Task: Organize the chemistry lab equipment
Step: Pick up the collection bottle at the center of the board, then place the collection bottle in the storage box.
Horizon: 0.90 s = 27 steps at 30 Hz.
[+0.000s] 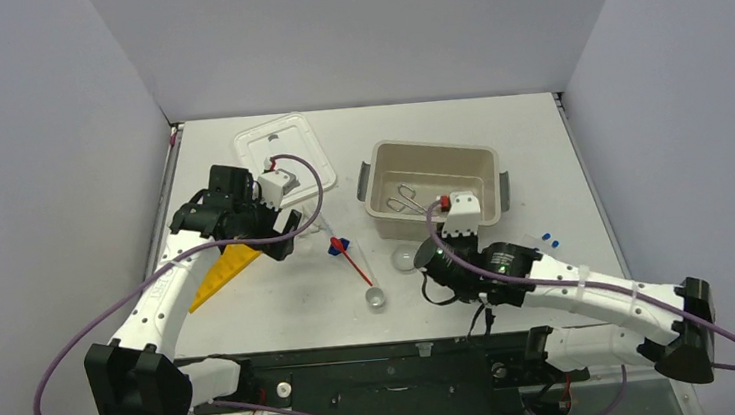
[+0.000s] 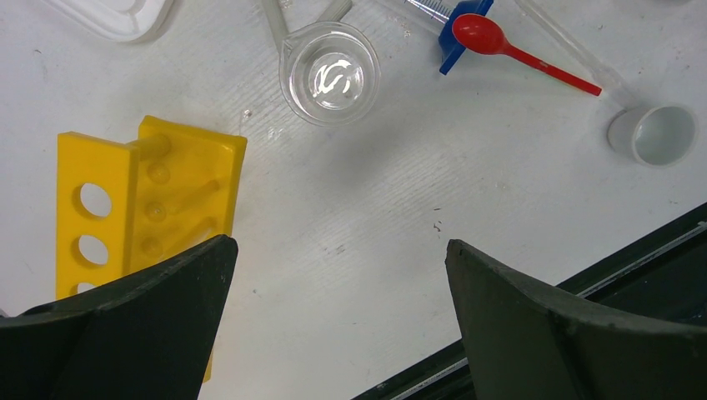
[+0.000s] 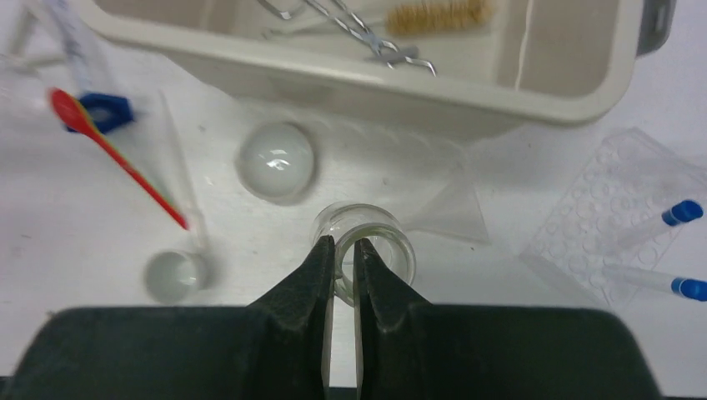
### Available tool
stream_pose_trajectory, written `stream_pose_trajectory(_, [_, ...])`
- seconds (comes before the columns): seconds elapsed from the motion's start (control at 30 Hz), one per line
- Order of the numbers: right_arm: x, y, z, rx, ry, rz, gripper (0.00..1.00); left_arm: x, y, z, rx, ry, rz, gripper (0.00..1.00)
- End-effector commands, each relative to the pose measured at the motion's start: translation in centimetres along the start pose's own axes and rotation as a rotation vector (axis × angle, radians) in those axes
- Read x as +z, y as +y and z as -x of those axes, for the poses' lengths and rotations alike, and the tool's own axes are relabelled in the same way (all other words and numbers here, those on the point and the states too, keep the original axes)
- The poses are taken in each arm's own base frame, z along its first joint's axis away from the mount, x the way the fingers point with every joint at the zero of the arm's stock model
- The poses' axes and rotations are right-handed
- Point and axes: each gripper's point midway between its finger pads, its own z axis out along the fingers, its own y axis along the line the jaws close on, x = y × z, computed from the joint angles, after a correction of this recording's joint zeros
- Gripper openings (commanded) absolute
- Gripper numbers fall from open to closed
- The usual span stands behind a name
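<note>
From above, the yellow rack (image 1: 221,274) lies flat left of centre, its long axis slanting from near-left to far-right, partly under the left gripper (image 1: 281,235). Bare white table (image 1: 283,315) separates it from the red spatula (image 1: 351,259). At the left wrist, the black fingers (image 2: 142,333) stand wide apart over open table, the holed plastic rack beside one. At the right wrist, the right gripper (image 3: 343,258) pinches the near wall of a clear beaker (image 3: 379,233), which is held up off the table, just before the beige tub (image 3: 333,71) and its rounded rim. A domed glass dish (image 3: 277,162) lies nearby.
</note>
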Motion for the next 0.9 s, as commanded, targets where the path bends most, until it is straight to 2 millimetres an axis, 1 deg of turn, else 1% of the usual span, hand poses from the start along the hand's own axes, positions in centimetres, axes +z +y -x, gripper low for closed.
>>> stream_pose_trajectory(0.0, [-3.3,-0.6,6.5,0.029,-0.097,0.059,0.0,-1.0,0.4,1.5,0.014,-0.068,0.018,0.97])
stream_pose_trajectory(0.03, [-3.9,-0.6,7.6,0.044,-0.106,0.073,0.0,-0.9,0.4,1.4,0.013,-0.066,0.018,0.97])
stream_pose_trajectory(0.07, [-3.9,-1.3,8.4,0.046,-0.112,0.058,0.0,-0.9,0.3,1.4,0.012,-0.065,0.017,0.97])
stream_pose_trajectory(0.1, [-4.4,-1.4,9.5,0.061,-0.125,0.067,0.0,-0.8,0.3,1.3,0.012,-0.063,0.016,0.96])
stream_pose_trajectory(0.13, [-4.3,-2.1,10.3,0.06,-0.134,0.046,0.0,-0.7,0.3,1.2,0.011,-0.061,0.017,0.96])
stream_pose_trajectory(0.17, [-4.5,-2.4,11.4,0.075,-0.15,0.041,0.0,-0.7,0.4,1.2,0.011,-0.062,0.018,0.96])
stream_pose_trajectory(0.2, [-4.6,-3.1,12.6,0.08,-0.169,0.022,0.0,-0.7,0.4,1.2,0.012,-0.063,0.018,0.96])
stream_pose_trajectory(0.23, [-4.3,-3.4,13.1,0.078,-0.172,0.007,0.0,-0.7,0.4,1.2,0.012,-0.062,0.017,0.97])
stream_pose_trajectory(0.27, [-4.2,-4.1,14.2,0.082,-0.186,-0.017,0.0,-0.7,0.3,1.2,0.012,-0.063,0.016,0.97])
stream_pose_trajectory(0.3, [-3.5,-4.1,14.4,0.073,-0.175,-0.031,0.0,-0.7,0.3,1.2,0.012,-0.061,0.015,0.97])
stream_pose_trajectory(0.33, [-3.0,-4.9,15.2,0.085,-0.18,-0.06,0.0,-0.7,0.4,1.2,0.012,-0.06,0.015,0.97])
stream_pose_trajectory(0.37, [-2.1,-4.7,15.0,0.077,-0.158,-0.068,0.0,-0.6,0.4,1.2,0.011,-0.058,0.015,0.96])
stream_pose_trajectory(0.43, [0.1,-6.2,15.2,0.085,-0.139,-0.138,0.0,-0.6,0.4,1.2,0.009,-0.058,0.016,0.96])
stream_pose_trajectory(0.47, [1.0,-6.4,15.0,0.08,-0.132,-0.153,0.0,-0.6,0.4,1.2,0.009,-0.057,0.016,0.96])
stream_pose_trajectory(0.5, [2.4,-7.1,15.0,0.085,-0.117,-0.186,0.0,-0.7,0.4,1.2,0.01,-0.059,0.016,0.96])
stream_pose_trajectory(0.53, [3.2,-7.2,14.4,0.08,-0.095,-0.196,0.0,-0.7,0.4,1.2,0.01,-0.059,0.017,0.97])
stream_pose_trajectory(0.57, [4.6,-7.7,13.9,0.078,-0.069,-0.224,0.0,-0.7,0.4,1.3,0.011,-0.06,0.017,0.97])
stream_pose_trajectory(0.63, [6.7,-7.7,13.1,0.085,-0.041,-0.234,0.0,-0.6,0.5,1.3,0.01,-0.06,0.018,0.97])
stream_pose_trajectory(0.7, [8.7,-7.6,12.0,0.081,-0.008,-0.249,0.0,-0.7,0.5,1.3,0.008,-0.059,0.017,0.97])
stream_pose_trajectory(0.77, [10.2,-7.4,10.9,0.073,0.02,-0.259,0.0,-0.7,0.5,1.3,0.007,-0.057,0.015,0.96])
stream_pose_trajectory(0.8, [11.1,-7.3,10.0,0.061,0.045,-0.268,0.0,-0.7,0.5,1.3,0.008,-0.057,0.016,0.97])
stream_pose_trajectory(0.83, [11.6,-7.3,10.0,0.066,0.045,-0.272,0.0,-0.7,0.5,1.2,0.007,-0.057,0.017,0.97])
stream_pose_trajectory(0.87, [12.3,-7.2,9.3,0.057,0.063,-0.281,0.0,-0.8,0.5,1.2,0.008,-0.057,0.018,0.97])
